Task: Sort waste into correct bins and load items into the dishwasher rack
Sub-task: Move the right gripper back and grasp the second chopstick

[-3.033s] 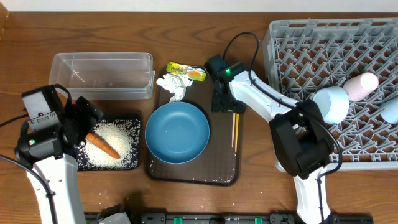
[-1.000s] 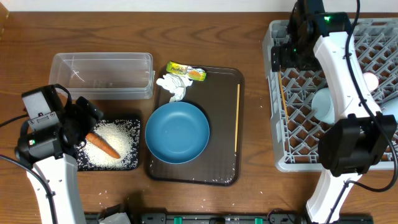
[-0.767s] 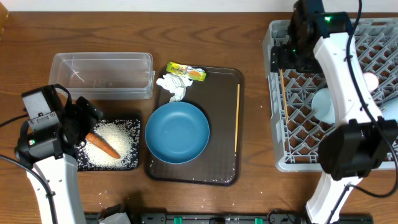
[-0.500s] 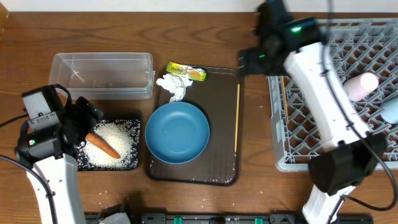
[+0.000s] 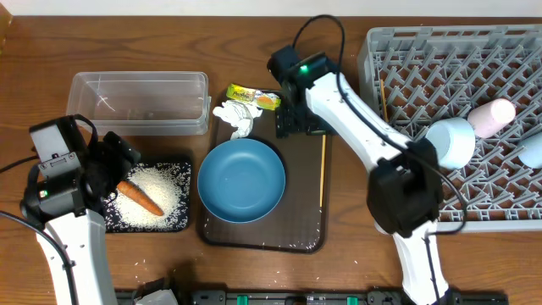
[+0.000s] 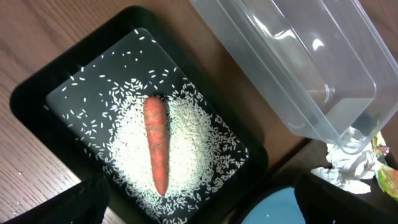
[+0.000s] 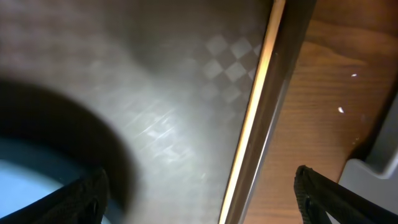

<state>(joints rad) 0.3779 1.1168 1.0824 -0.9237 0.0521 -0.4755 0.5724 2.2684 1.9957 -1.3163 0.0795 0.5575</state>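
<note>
White rice grains (image 5: pixel 163 180) and an orange carrot (image 5: pixel 140 198) are being held in the shallow black tray (image 5: pixel 179 222) at the near left. The left gripper (image 5: pixel 108 169) is being held over it, fingers wide apart on nothing. The clear tub (image 5: pixel 140 102) is lying just beyond. The blue bowl (image 5: pixel 241 180), tissue (image 5: pixel 235 117), wrapper (image 5: pixel 254 97) and one chopstick (image 5: pixel 322 169) are being carried on the brown serving tray (image 5: pixel 301 222). Over its far part the right gripper (image 5: pixel 298 125) is being held wide open, grasping nothing. The light-blue cup (image 5: pixel 449 142), pinkish cup (image 5: pixel 491 117) and another chopstick (image 5: pixel 382 100) are being held in the grey rack (image 5: pixel 491 222) at the right.

Wooden chopstick (image 7: pixel 253 106) lying along serving tray (image 7: pixel 155 74) rim, blue bowl (image 7: pixel 31 193) edge lower left
</note>
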